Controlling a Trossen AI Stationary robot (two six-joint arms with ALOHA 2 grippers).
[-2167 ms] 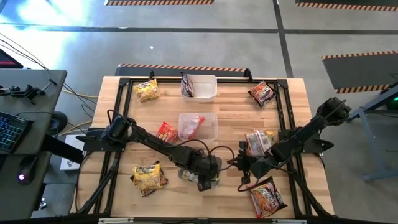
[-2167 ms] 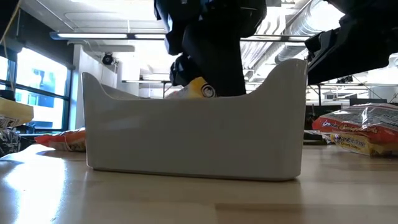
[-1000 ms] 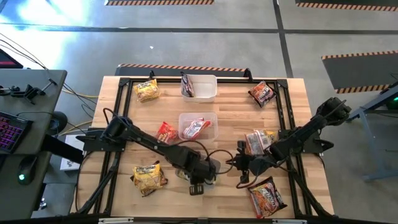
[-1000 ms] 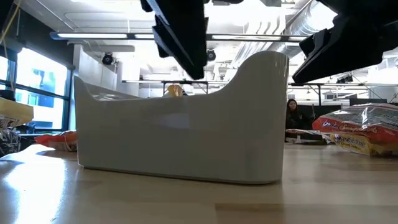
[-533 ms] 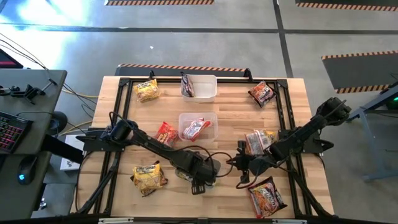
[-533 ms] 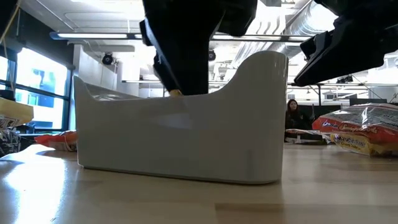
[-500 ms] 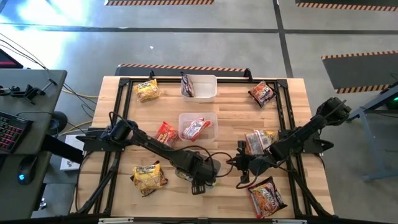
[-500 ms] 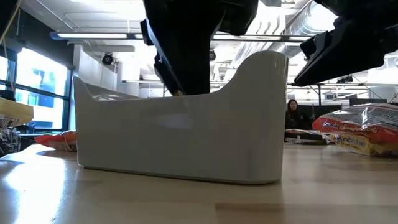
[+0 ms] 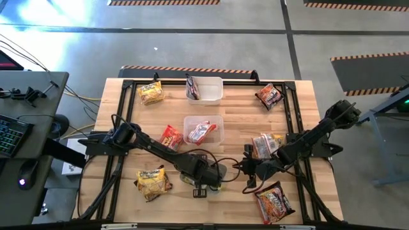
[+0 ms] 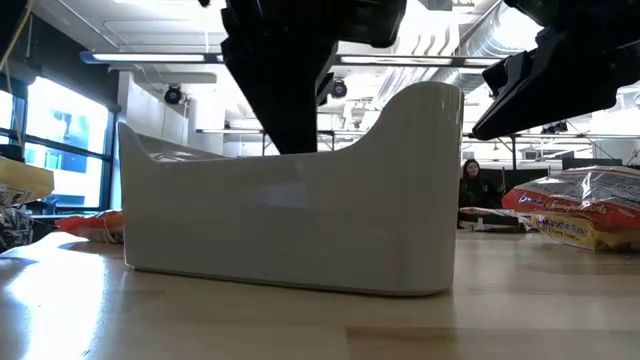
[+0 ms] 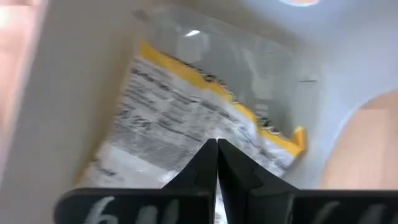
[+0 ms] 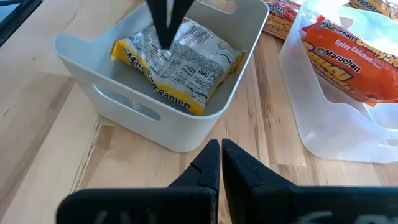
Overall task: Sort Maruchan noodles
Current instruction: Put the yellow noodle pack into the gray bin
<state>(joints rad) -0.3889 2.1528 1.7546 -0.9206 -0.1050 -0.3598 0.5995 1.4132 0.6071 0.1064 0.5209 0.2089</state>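
A crinkly yellow ramen packet (image 12: 177,63) with black print on its silvery back lies flat in the bottom of a smooth white plastic tub (image 12: 127,106) with rounded corners, a scooped rim and a slot handle in its side. The tub stands near the front middle of a pale wooden counter (image 9: 236,112) with a black metal frame around it. The left end effector (image 11: 217,163) points down into this tub, its two dark tapered fingers pressed together with nothing between them, their tips right at the packet's wrinkled film; in the right wrist view they show as a thin black wedge (image 12: 166,23) over the packet. The right end effector (image 12: 221,163) hangs just beside the tub toward the right side of the counter, its fingers also closed flat against each other and empty. Next to it, a clear tub (image 12: 339,124) holds a glossy orange-red packet (image 12: 348,56). From above, the same clear tub (image 9: 203,130) in the middle of the counter holds a red packet (image 9: 200,132), and a third (image 9: 204,89) tub at the back edge holds a dark packet (image 9: 192,87). Loose packets lie scattered on the wood: yellow ones at the back left (image 9: 151,92) and front left (image 9: 152,183), a red one (image 9: 170,136) left of centre, a dark reddish one at the back right (image 9: 269,96), a pale one (image 9: 265,145) on the right, and a red one at the front right (image 9: 275,200).
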